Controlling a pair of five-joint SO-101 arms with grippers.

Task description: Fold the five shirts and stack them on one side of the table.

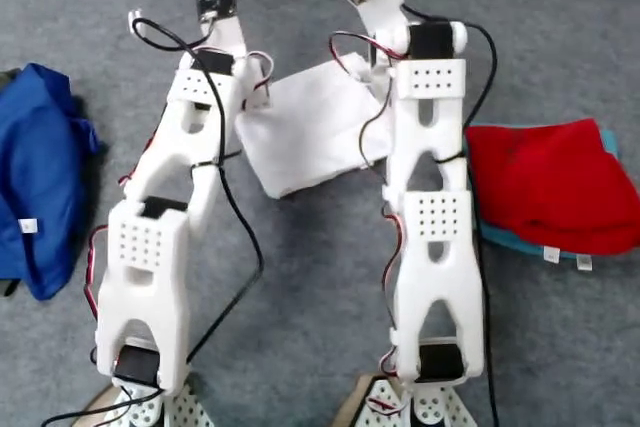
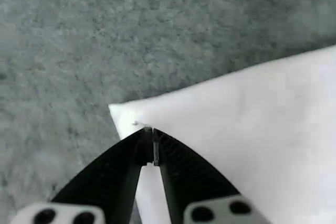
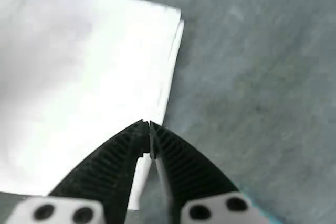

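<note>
A folded white shirt lies flat on the grey table between my two arms. My left gripper is shut at one corner of the white shirt, its tips empty above the cloth just inside the corner. My right gripper is shut and empty above the opposite side edge of the white shirt. At the table's left edge lies a crumpled blue shirt. On the right, a folded red shirt rests on a teal shirt.
The grey felt table has bare room in front of the white shirt, between the two arm bases. Black cables hang along both arms. The table's far edge runs just beyond the wrists.
</note>
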